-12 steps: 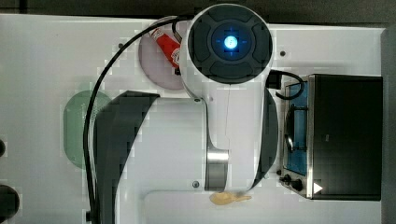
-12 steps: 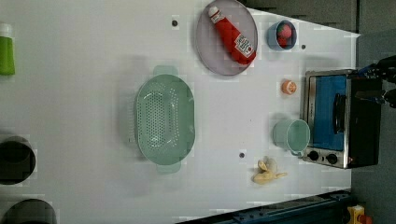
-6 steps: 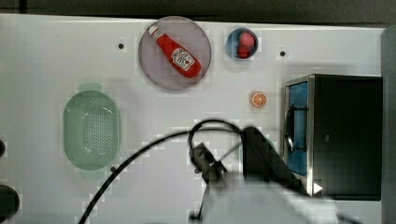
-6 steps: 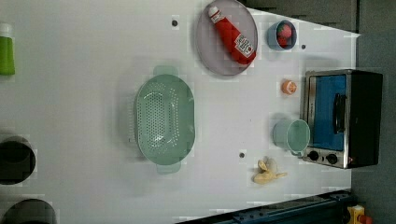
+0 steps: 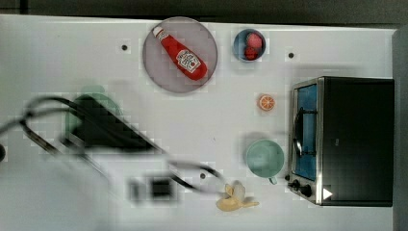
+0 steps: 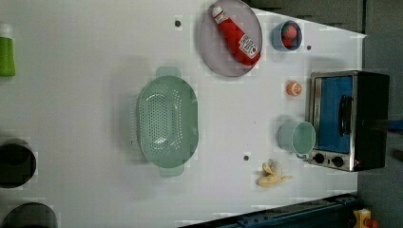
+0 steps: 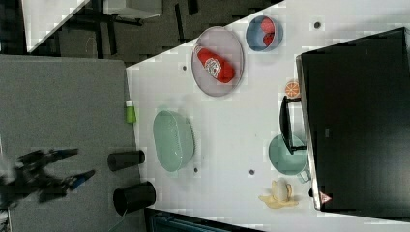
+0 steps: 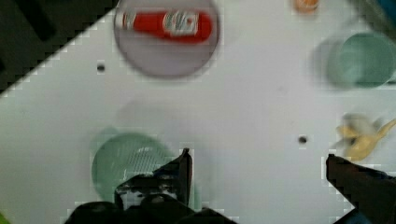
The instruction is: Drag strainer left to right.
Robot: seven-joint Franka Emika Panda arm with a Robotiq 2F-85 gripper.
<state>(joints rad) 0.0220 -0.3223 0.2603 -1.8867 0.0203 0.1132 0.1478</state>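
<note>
The strainer (image 6: pixel 167 126) is a pale mint-green oval colander with a dotted bottom, standing on the white table left of the middle in the left view. In the top view my blurred arm (image 5: pixel 106 130) covers most of the strainer (image 5: pixel 94 92); one end pokes out. In the wrist view my gripper (image 8: pixel 258 156) is open, fingers wide apart with bare table between them. One finger (image 8: pixel 180 170) hangs over the edge of the strainer (image 8: pixel 119 158), without touching it as far as I can tell.
A grey plate (image 5: pixel 202 38) holds a ketchup bottle (image 5: pixel 185 57). Beside it are a blue bowl (image 5: pixel 236 45), an orange half (image 5: pixel 266 102), a mint cup (image 5: pixel 264 158), a banana (image 5: pixel 235 198) and a toaster oven (image 5: pixel 353 139). A green bottle (image 6: pixel 6 56) and black cups (image 6: pixel 16 161) stand past the strainer.
In the top view my arm has swept from the middle of the table down and to the top view's left, over the strainer. The strainer has not moved.
</note>
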